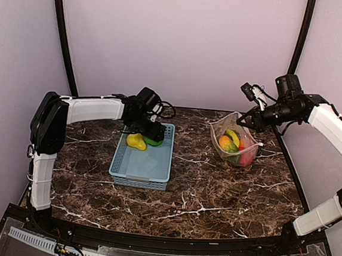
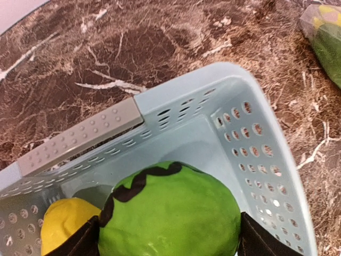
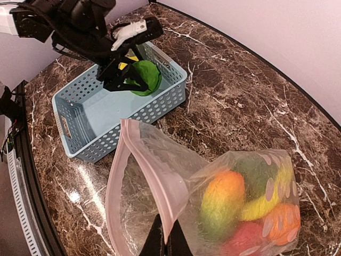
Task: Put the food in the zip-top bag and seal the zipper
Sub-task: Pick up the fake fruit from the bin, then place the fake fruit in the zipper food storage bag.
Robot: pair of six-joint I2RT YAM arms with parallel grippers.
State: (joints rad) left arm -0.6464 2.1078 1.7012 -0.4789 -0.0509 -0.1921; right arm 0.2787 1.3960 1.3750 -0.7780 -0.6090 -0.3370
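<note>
My left gripper (image 1: 149, 134) is shut on the striped green melon (image 2: 169, 213), low inside the light blue basket (image 1: 130, 171). A yellow pear (image 1: 136, 141) lies beside it in the basket and shows in the left wrist view (image 2: 66, 224). My right gripper (image 1: 243, 120) is shut on the pinkish zipper strip (image 3: 160, 186) of the zip-top bag (image 1: 234, 142), holding its mouth up and open toward the basket. The bag holds several fruits, among them an orange-green one (image 3: 224, 200), a yellow one (image 3: 266, 197) and a red one (image 3: 250, 237).
The basket (image 3: 80, 128) stands left of centre on the dark marble table. The bag stands at the right, a short gap from the basket. A purple wall closes the back and sides.
</note>
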